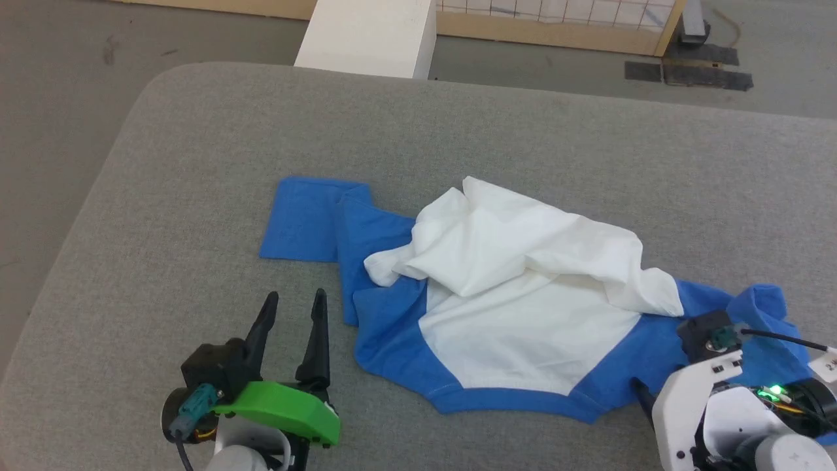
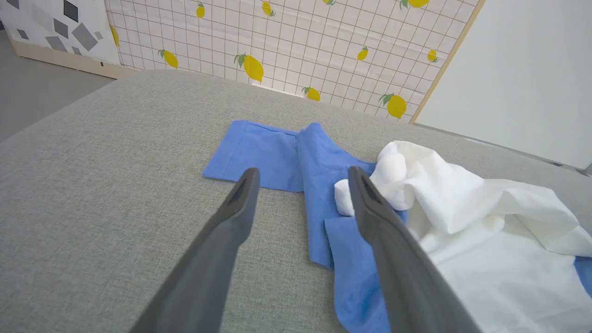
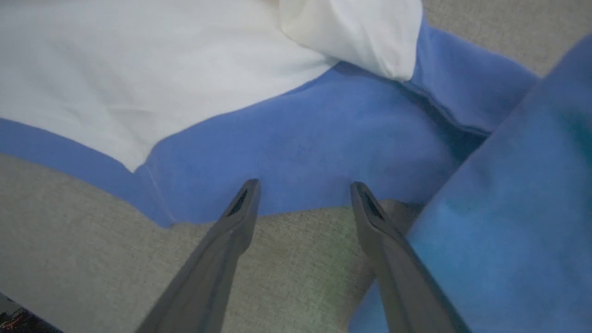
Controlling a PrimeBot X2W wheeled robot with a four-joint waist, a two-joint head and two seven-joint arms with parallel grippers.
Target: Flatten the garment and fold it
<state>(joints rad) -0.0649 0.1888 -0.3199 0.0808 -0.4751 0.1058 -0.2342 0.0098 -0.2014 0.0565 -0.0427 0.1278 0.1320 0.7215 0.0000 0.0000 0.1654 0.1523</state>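
Grey counter (image 1: 196, 163) | left gripper (image 1: 295, 297): fingers apart, empty, garment just to its right | garment (image 1: 523, 327): crumpled mid-counter, long axis left-right | right gripper (image 3: 305, 186): fingers apart, empty, tips at blue hem, likely nearer

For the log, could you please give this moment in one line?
garment crumpled | left gripper open beside it | right gripper open at blue edge
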